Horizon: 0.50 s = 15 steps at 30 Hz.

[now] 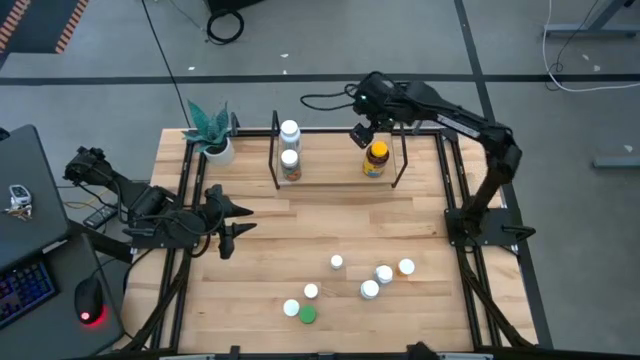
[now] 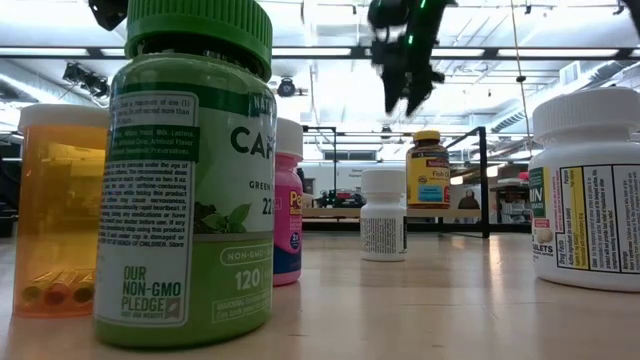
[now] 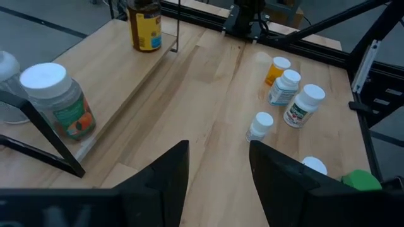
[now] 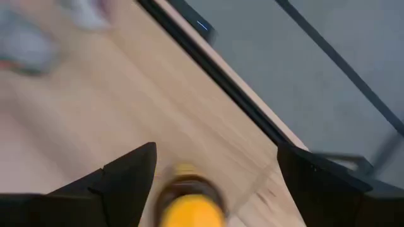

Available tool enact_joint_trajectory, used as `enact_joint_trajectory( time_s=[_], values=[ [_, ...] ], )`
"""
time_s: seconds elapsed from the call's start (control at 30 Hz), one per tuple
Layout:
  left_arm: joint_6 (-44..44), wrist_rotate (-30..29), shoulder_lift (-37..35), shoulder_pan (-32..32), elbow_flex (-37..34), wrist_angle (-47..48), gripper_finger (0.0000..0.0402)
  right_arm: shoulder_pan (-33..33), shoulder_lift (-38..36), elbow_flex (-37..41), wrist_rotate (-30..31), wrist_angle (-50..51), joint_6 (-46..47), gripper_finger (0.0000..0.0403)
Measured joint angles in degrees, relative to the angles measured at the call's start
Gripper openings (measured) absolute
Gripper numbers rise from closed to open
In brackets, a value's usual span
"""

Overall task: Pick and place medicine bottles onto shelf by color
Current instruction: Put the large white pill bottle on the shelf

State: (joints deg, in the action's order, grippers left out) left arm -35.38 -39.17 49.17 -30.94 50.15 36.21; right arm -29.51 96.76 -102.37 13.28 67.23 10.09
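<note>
The shelf (image 1: pixel 335 181) stands at the table's far middle. On its wooden base stand two white-capped bottles (image 1: pixel 290 131) (image 1: pixel 290 160) at the left end and the dark amber, yellow-capped bottle (image 1: pixel 376 158) at the right end. My right gripper (image 1: pixel 362 133) is open above the amber bottle and a little to its far side, clear of it. In the right wrist view the yellow cap (image 4: pixel 191 211) shows below the spread fingers. My left gripper (image 1: pixel 235 218) is open and empty over the table's left part. Several loose bottles (image 1: pixel 370 290) and a green-capped one (image 1: pixel 307 315) stand near the front edge.
A potted plant (image 1: pixel 212 130) stands at the far left corner, beside the shelf. An orange vial (image 1: pixel 406 267) stands among the loose bottles. Bare wood lies between the shelf and the loose bottles. In the low view the green bottle (image 2: pixel 190 170) fills the foreground.
</note>
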Motion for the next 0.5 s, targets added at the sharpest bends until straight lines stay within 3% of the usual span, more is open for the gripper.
enact_joint_trajectory(
  time_s=[0.23,0.5],
  values=[
    [0.24,-5.01,-0.02,0.02,0.0,-0.02,0.0185,9.91,-6.77,-0.02,-3.13,-9.48,-2.12,0.0313],
    [1.55,-5.45,-0.02,1.98,0.0,-1.76,0.0203,19.19,-5.37,-0.07,-8.99,-20.91,8.19,0.0313]
  ],
)
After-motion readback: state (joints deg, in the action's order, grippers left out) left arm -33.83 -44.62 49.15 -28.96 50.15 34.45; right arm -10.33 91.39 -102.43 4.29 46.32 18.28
